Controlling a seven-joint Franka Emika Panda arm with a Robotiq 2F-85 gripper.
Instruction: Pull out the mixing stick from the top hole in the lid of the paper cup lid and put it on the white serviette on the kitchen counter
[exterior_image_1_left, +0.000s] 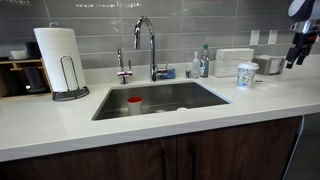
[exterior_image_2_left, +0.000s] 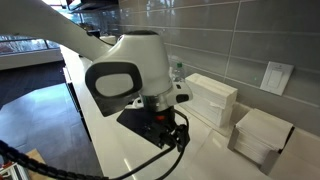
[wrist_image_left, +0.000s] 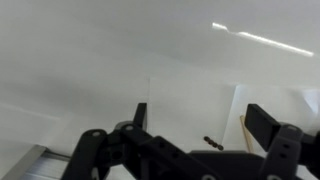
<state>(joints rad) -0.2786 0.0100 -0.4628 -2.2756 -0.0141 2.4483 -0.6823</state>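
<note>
The paper cup (exterior_image_1_left: 247, 75), white with a blue-green pattern and a white lid (exterior_image_1_left: 247, 66), stands on the white kitchen counter (exterior_image_1_left: 150, 125) right of the sink. No stick shows in the lid. My gripper (exterior_image_1_left: 296, 55) hangs above the counter's far right end, well apart from the cup. In the wrist view my gripper (wrist_image_left: 205, 118) is open and empty over a white serviette (wrist_image_left: 190, 105). A thin tan mixing stick (wrist_image_left: 245, 133) lies at the serviette's right edge, close to one finger. My gripper also shows in an exterior view (exterior_image_2_left: 172, 135), its jaws hidden.
A steel sink (exterior_image_1_left: 200, 95) holds a red-topped container (exterior_image_1_left: 134, 103). A faucet (exterior_image_1_left: 150, 45), a paper towel holder (exterior_image_1_left: 62, 60) and a white napkin box (exterior_image_1_left: 233, 60) stand at the back. White boxes (exterior_image_2_left: 212, 100) sit by the tiled wall.
</note>
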